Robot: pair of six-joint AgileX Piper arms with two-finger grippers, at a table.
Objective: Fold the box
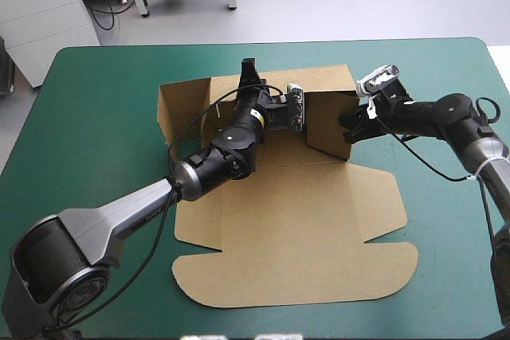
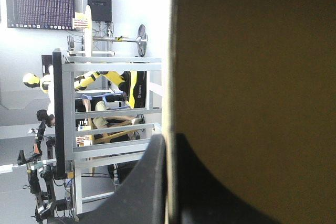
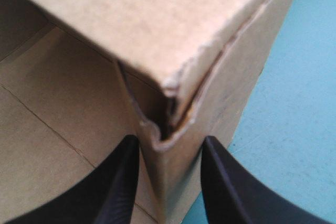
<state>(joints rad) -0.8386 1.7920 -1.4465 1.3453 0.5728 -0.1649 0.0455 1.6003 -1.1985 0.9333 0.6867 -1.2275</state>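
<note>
Brown box [image 1: 303,228], mid-table on teal-green cover [image 1: 96,117], lid flat, far walls raised: left gripper [image 2: 168,141] clamped on the rear wall's edge, right gripper [image 3: 168,142] closing on the raised right wall's corner.

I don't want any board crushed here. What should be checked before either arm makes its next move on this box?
1. Left gripper grips the box's far wall: ok.
2. Right gripper is closing on the right wall's corner: ok.
3. That corner's seam flush: not ok, it gapes and looks frayed.
4. Left wall raised: ok.
5. Lid flat on the table: ok.
6. Far wall fully tucked: cannot tell.
</note>
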